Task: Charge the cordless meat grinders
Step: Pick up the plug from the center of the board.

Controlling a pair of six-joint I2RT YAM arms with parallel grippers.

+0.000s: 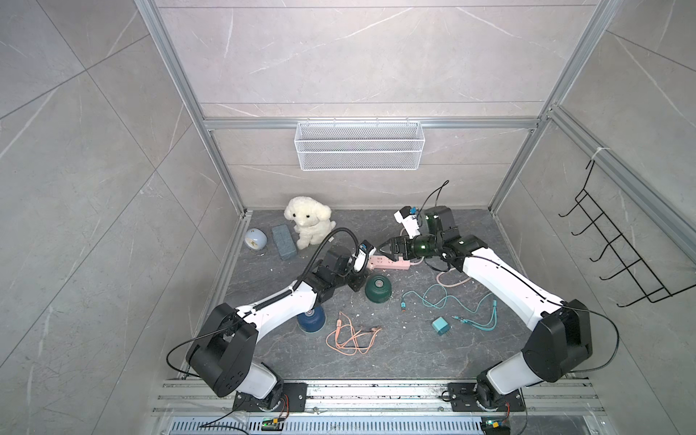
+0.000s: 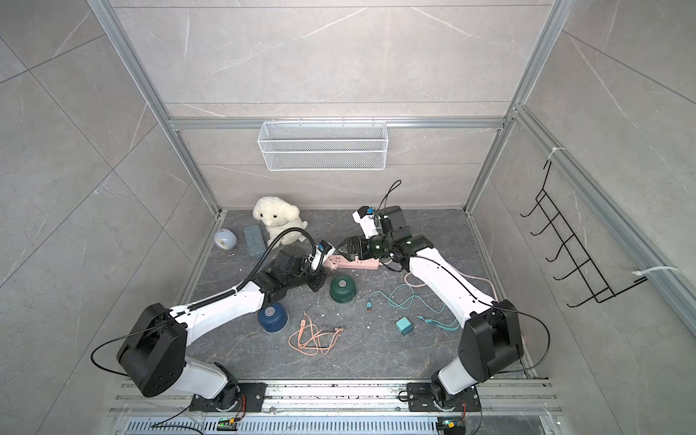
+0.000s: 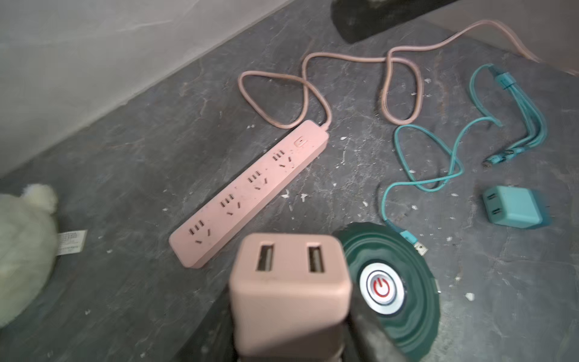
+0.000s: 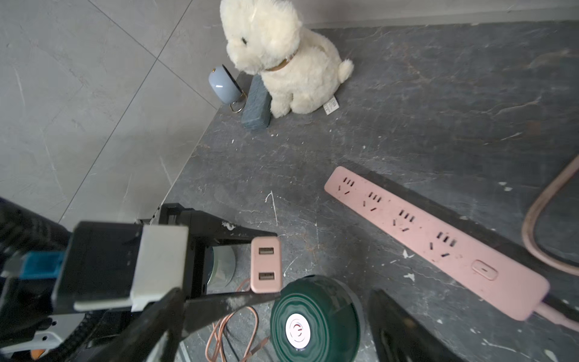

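While the plug cube is clamped in the left gripper, the power strip is seen just beyond it, laid lengthwise toward the empty, spread right gripper; the green grinder and navy grinder are seen by the left arm.

Dark green grinder, squat dome, upright mid-floor, silver hub on top, dark navy grinder – nearer, left, upright, partly hidden.

At the back left of the counter: toy dog, with case and ball to its left. Mid-counter: power strip, grinder just before it. Front left: second grinder. Right of it: cable, then plug cube.
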